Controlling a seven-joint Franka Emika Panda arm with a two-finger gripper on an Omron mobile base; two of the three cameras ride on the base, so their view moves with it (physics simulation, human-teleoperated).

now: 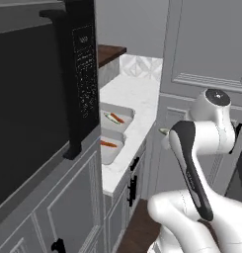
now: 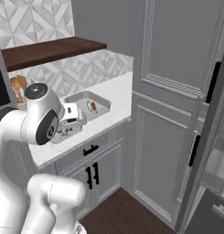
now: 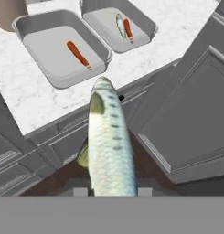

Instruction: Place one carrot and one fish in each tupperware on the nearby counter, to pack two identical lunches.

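My gripper (image 3: 112, 189) is shut on a pale silvery-green fish (image 3: 109, 137), which points toward the white counter (image 3: 22, 100) from in front of its edge. Two grey tupperware stand side by side on that counter. The left tupperware (image 3: 45, 61) holds a single orange carrot (image 3: 77, 53). The right tupperware (image 3: 145, 34) holds a second carrot (image 3: 127, 27) beside a second fish (image 3: 120, 25). From the left base view, the gripper (image 1: 164, 132) hovers off the counter's edge, level with the nearer tupperware (image 1: 106, 153). The farther tupperware (image 1: 123, 112) lies behind it.
A tall grey cabinet (image 2: 177, 91) rises right beside the counter's end. Grey drawers with black handles (image 2: 90, 150) sit under the slab. A dark appliance (image 1: 78, 74) stands at the left, a brown wooden shelf (image 2: 54, 48) hangs above, and a brown jar (image 3: 8, 11) stands behind the left tupperware.
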